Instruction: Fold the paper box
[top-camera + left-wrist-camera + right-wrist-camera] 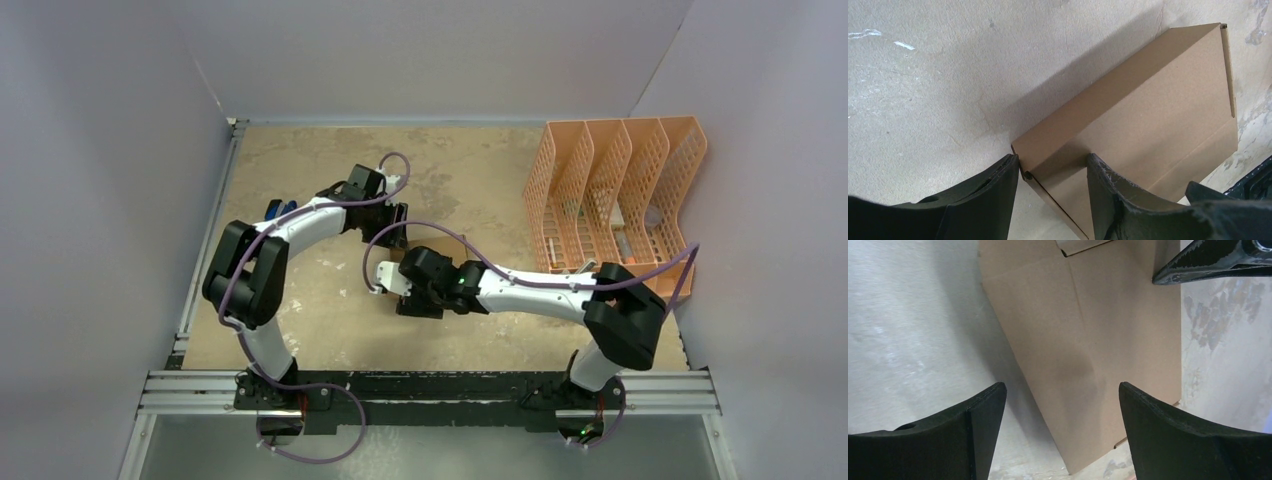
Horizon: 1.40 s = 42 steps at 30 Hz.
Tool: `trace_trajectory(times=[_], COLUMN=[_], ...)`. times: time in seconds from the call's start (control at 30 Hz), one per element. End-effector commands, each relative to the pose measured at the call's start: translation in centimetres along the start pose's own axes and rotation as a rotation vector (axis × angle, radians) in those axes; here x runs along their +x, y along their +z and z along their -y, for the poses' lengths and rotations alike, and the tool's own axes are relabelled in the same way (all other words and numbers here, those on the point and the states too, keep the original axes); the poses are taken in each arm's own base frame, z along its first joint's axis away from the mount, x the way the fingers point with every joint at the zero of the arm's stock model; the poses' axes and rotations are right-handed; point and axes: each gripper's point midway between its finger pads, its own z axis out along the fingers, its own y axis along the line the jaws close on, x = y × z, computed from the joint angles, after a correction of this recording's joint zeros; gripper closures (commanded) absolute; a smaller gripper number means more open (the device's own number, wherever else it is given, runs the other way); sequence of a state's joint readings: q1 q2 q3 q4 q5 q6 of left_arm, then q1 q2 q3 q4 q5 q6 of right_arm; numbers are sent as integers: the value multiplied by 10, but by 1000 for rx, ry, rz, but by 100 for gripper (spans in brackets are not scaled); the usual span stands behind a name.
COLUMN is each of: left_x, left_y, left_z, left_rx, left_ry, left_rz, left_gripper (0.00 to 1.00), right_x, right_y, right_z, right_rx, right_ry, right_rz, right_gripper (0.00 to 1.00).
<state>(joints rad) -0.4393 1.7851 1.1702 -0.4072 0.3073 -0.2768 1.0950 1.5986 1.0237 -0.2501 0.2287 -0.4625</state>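
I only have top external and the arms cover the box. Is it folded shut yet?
Observer: The left wrist view shows the paper box looking closed, flat top up, lying on the table.
Operator: Left gripper on it?
Observer: The left gripper has its fingers apart, straddling one corner of the box. I can't tell whether they press it.
Operator: And the right?
Observer: The right gripper is open wide above the box top, with no contact that I can see.
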Motion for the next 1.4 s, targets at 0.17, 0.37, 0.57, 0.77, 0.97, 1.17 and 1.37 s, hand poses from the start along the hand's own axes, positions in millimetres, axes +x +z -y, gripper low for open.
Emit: trace_trajectory(times=[0.17, 0.37, 0.57, 0.77, 0.97, 1.17, 1.37], left_x=[17, 19, 17, 15, 8, 6, 3], left_y=[15, 20, 23, 21, 16, 13, -1], left_z=[-18, -19, -19, -15, -15, -17, -16], left_rx=[-56, -47, -41, -16, -14, 0, 31], left_ry=[-11, -21, -30, -55, -59, -104, -166], left_rz=[-89, -114, -145, -183, -186, -200, -233], left_gripper=[50, 50, 50, 50, 50, 50, 50], right_x=[0, 2, -14, -30, -42, -50, -63], right_y=[14, 17, 6, -4, -15, -19, -28], right_z=[29, 34, 43, 58, 78, 91, 101], right_rx=[190, 234, 247, 273, 306, 311, 297], right_ry=[-104, -108, -103, -96, -59, -46, -2], right_rz=[-25, -28, 18, 42, 82, 104, 149], right_gripper=[21, 35, 62, 80, 87, 89, 91])
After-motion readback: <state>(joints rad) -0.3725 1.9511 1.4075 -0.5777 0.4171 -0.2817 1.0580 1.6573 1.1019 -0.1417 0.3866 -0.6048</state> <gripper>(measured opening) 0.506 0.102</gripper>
